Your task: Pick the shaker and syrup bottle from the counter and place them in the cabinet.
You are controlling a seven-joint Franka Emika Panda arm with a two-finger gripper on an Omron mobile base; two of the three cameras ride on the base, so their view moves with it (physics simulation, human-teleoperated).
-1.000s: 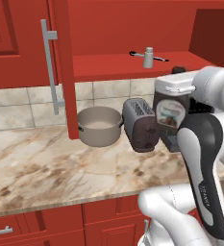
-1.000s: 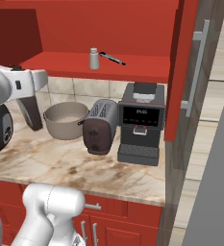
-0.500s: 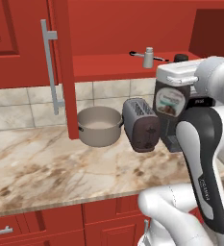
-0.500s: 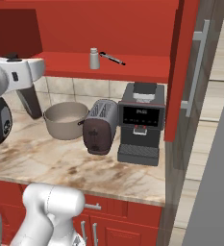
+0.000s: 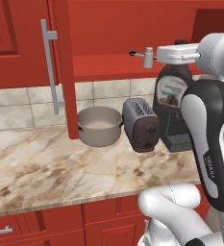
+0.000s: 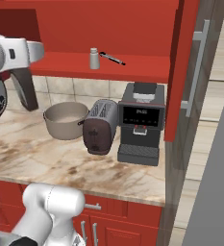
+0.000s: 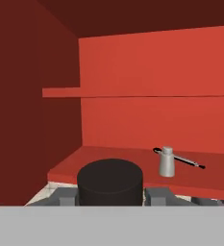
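The fingers (image 7: 111,194) grip the syrup bottle (image 5: 172,91) by its cap, level with the cabinet (image 7: 132,72) shelf where the shaker (image 7: 167,162) stands.

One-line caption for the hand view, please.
Jaws shut on the syrup bottle, facing the open cabinet where the shaker already stands.

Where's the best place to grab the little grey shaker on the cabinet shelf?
Probably the straight body below the narrower cap, coming level from the open front of the cabinet. The shaker stands upright, and the thin dark rod lies behind it, so closing on its sides should miss that.
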